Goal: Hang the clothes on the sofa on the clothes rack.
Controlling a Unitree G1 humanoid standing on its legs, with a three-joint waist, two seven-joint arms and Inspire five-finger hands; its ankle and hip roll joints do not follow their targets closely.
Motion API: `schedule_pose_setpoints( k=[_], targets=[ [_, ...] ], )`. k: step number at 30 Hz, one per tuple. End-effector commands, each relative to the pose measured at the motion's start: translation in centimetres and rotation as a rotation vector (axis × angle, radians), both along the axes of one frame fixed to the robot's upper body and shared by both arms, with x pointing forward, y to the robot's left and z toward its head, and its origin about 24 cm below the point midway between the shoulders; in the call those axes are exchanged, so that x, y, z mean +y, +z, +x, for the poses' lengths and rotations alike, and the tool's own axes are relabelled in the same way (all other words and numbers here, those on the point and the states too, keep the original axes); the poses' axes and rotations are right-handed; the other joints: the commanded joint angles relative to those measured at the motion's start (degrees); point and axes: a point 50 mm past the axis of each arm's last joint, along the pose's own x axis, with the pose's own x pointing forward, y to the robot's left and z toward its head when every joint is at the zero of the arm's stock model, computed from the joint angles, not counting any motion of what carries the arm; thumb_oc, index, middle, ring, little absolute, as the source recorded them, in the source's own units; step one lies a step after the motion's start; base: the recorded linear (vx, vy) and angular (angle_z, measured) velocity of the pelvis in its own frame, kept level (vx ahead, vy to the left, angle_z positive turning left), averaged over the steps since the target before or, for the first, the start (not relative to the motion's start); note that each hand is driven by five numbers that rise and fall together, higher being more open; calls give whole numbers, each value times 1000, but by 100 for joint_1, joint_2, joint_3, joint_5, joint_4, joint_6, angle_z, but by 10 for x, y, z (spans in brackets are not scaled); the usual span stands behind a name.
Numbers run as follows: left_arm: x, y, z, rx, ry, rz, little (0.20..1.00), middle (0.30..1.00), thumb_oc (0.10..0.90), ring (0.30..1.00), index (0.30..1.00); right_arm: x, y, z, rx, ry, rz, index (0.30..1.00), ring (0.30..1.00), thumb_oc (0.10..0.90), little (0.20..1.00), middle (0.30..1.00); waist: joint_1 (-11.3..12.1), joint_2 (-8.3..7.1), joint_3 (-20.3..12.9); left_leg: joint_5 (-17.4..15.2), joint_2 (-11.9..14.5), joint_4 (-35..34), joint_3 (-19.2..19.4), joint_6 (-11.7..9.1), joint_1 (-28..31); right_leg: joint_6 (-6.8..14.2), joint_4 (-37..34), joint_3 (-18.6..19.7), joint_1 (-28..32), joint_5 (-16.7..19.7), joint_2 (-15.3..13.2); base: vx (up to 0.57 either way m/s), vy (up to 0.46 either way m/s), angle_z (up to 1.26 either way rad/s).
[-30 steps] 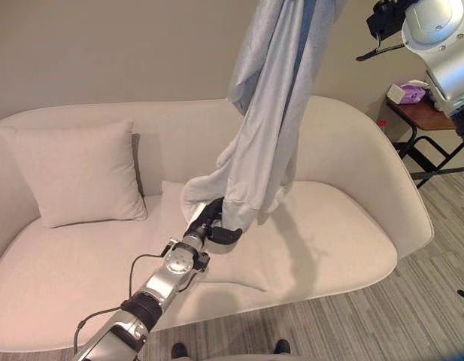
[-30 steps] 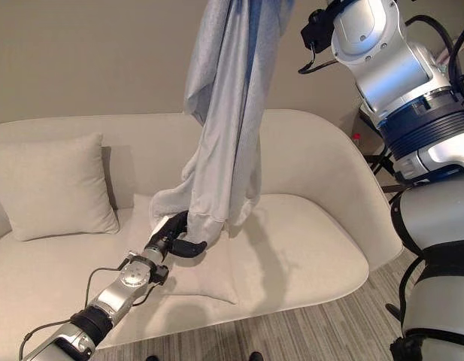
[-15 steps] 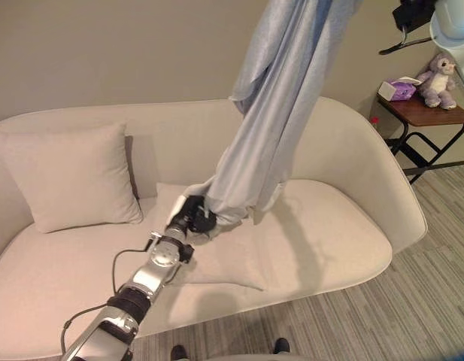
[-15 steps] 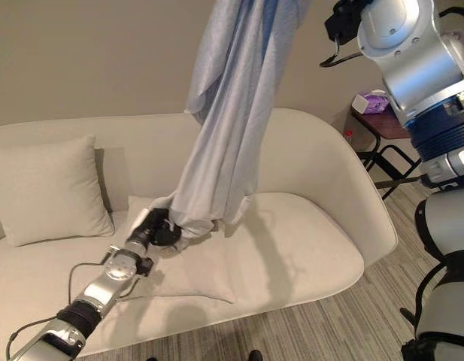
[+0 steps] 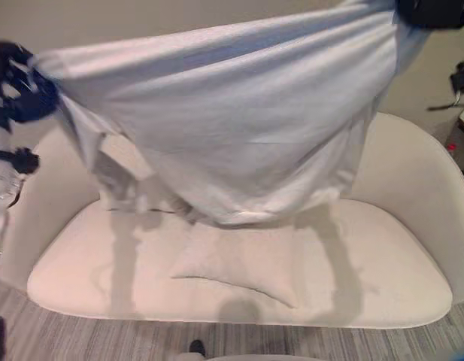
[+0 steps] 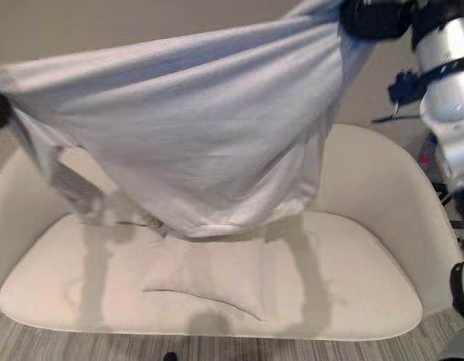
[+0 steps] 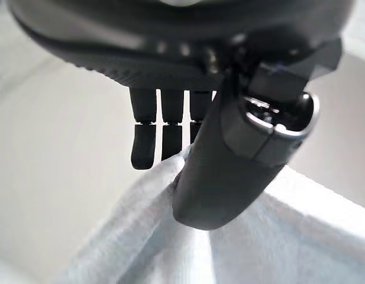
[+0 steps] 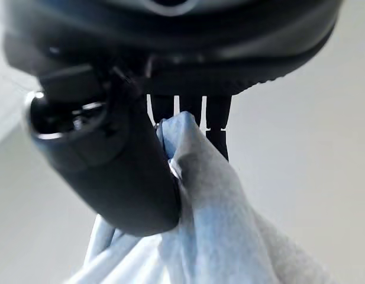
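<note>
Grey shirt [image 5: 232, 143] hangs spread in the air above the sofa [image 5: 382, 271], its long axis running sideways between the left hand [image 5: 21, 86] and right hand [image 6: 374, 16], each pinching one end.

Left hand [image 5: 17, 86]: raised high at the robot's far left, dark fingers [image 7: 144, 139] curled and thumb pressed in, pinching one end of the pale grey garment [image 5: 232, 128].
Right hand [image 6: 374, 16]: raised high at the upper right, thumb and fingers clamped on the garment's other end.
Arms: spread wide apart, both lifted, the garment stretched between the hands.
</note>
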Motion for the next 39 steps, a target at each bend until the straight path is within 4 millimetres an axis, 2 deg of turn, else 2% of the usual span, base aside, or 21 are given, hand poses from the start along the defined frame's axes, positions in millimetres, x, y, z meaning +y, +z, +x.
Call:
schedule_pose_setpoints(
  k=[1, 2, 3, 8, 12, 16, 18, 20, 22, 24, 25, 26, 27, 29, 30, 31, 32, 33, 34, 37, 39],
  targets=[
    [-9, 86, -32, -329, 21, 116, 300, 300, 400, 300, 300, 11, 60, -26, -246, 50, -27, 300, 300, 400, 300, 300, 104, -170, 64, -573, -129, 13, -109, 132, 237, 55, 1566, 584, 21, -908, 724, -185, 29, 4],
    [-4, 89, -35, -323, 56, 131, 300, 300, 400, 300, 300, 11, 51, -25, -216, 51, -50, 300, 300, 400, 300, 300, 144, -189, 85, -514, -159, 13, -166, 123, 182, -31, 1652, 823, -70, -1224, 1049, -149, -111, 12],
    [3, 96, -41, -320, 116, 160, 300, 300, 400, 300, 300, 7, 42, -23, -194, 60, -16, 300, 300, 400, 300, 300, 351, -408, -3, -434, -300, 13, -356, 27, 61, -484, 616, 892, 454, -1607, 1385, -80, -140, 18],
    [19, 88, -45, -297, 189, 145, 300, 300, 400, 300, 300, 16, 40, -23, -218, 115, 4, 300, 300, 400, 300, 300, 575, -410, 49, -37, -230, 78, -452, -152, -366, -518, -321, 691, 780, -1346, 1600, -127, -102, 37],
    [14, 82, -33, -299, 189, 134, 300, 300, 400, 300, 300, 16, 41, -23, -234, 101, -2, 300, 300, 400, 300, 300, 542, -318, 187, -14, 81, 430, -163, -266, -662, -504, -394, 248, 785, -1222, 1412, -174, 117, 55],
    [5, 77, -20, -310, 168, 121, 300, 300, 400, 300, 300, 11, 39, -25, -242, 75, -2, 300, 300, 400, 300, 300, 270, -317, 90, -61, 1196, 494, -110, -451, -212, -369, -314, -57, 745, -1122, 926, -40, 331, 72],
    [3, 74, -17, -307, 152, 109, 300, 300, 400, 300, 300, 5, 35, -27, -236, 48, -6, 300, 300, 400, 300, 300, 151, -254, 16, 289, 1763, 584, -104, -604, -7, -298, -160, -153, 762, -1134, 695, 81, 373, 54],
    [1, 76, -16, -320, 141, 109, 300, 300, 400, 300, 300, 0, 34, -29, -243, 27, 2, 300, 300, 400, 300, 300, 121, -199, -28, 587, 2023, 722, -353, -698, 98, -245, -14, -228, 733, -1039, 438, 58, 563, 53],
    [-2, 80, -16, -336, 135, 110, 300, 300, 400, 300, 300, -4, 36, -30, -254, 8, 10, 300, 300, 400, 300, 300, 131, -130, -55, 171, 1933, 844, -1061, -887, 116, -59, 139, -175, 777, -946, 115, 129, 729, 58],
    [-11, 90, -15, -360, 103, 120, 300, 300, 400, 300, 300, -14, 34, -32, -249, -31, 33, 300, 300, 400, 300, 300, 42, -113, -115, -776, 1621, 725, -1008, -868, 154, 159, 183, -239, 794, -640, -258, 106, 512, 40],
    [-12, 91, -14, -359, 99, 123, 300, 300, 400, 300, 300, -15, 33, -33, -248, -34, 36, 300, 300, 400, 300, 300, 60, -149, -112, -795, 1592, 746, -1004, -854, 150, 174, 168, -240, 804, -625, -284, 59, 400, 12],
    [-19, 92, -10, -355, 71, 136, 300, 300, 400, 300, 300, -23, 31, -34, -241, -69, 43, 300, 300, 400, 300, 300, 47, -182, -114, -1004, 1415, 726, -948, -783, 135, 258, 198, -275, 793, -174, -499, 51, 618, 22],
    [-25, 96, -8, -356, 67, 160, 300, 300, 400, 300, 300, -32, 25, -35, -239, -130, 31, 300, 300, 400, 300, 300, 123, -345, -79, -1196, 999, 643, -785, -528, 153, 275, 219, -328, 685, 972, -1003, 83, 856, 40],
    [-27, 98, -9, -358, 63, 168, 300, 300, 400, 300, 300, -36, 20, -36, -228, -142, 51, 300, 300, 400, 300, 300, 99, -339, -53, -1175, 802, 544, -743, -421, 208, 275, 318, -350, 636, 951, -1086, 62, 640, 43],
    [-31, 100, -6, -366, 51, 167, 300, 300, 400, 300, 300, -38, 15, -35, -232, -143, 82, 300, 300, 400, 300, 300, 25, -273, 2, -994, 577, 253, -757, -229, 277, 91, 792, 74, 379, 434, -773, 34, 690, 31],
    [-37, 104, 0, -371, 33, 152, 300, 300, 400, 300, 300, -38, 15, -34, -221, -140, 72, 300, 300, 400, 300, 300, -55, -225, 43, -858, 365, 13, -834, -72, 352, -157, 1254, 488, 74, -402, 25, 25, 681, 15],
    [-38, 104, 0, -373, 32, 151, 300, 300, 400, 300, 300, -38, 16, -34, -222, -141, 72, 300, 300, 400, 300, 300, -52, -228, 40, -837, 369, 13, -837, -75, 326, -179, 1279, 485, 40, -411, 25, -15, 518, 54],
    [-44, 107, 4, -380, 21, 146, 300, 300, 400, 300, 300, -38, 22, -34, -227, -142, 60, 300, 300, 400, 300, 300, -109, -270, 125, -751, 158, 13, -985, 9, 298, -440, 1479, 632, -210, -1082, 828, -23, 176, 35],
    [-44, 107, 4, -381, 21, 146, 300, 300, 400, 300, 300, -38, 22, -34, -228, -142, 61, 300, 300, 400, 300, 300, -104, -271, 119, -762, 175, 13, -981, -10, 291, -464, 1524, 636, -239, -1125, 837, -36, 255, 25],
    [-41, 104, 5, -366, 32, 139, 300, 300, 400, 300, 300, -42, 21, -35, -220, -149, 54, 300, 300, 400, 300, 300, -158, -520, 216, -714, -201, 13, -1040, 46, 281, -649, 1107, 1001, -424, -1332, 1741, -28, 142, 2],
    [-36, 100, 5, -367, 51, 112, 300, 300, 400, 300, 300, -40, 23, -34, -232, -150, 67, 300, 300, 400, 300, 300, -78, -661, 182, -708, -457, 13, -1192, 78, 217, -811, 353, 1093, -94, -1324, 1840, -10, 110, 31]
  ],
)
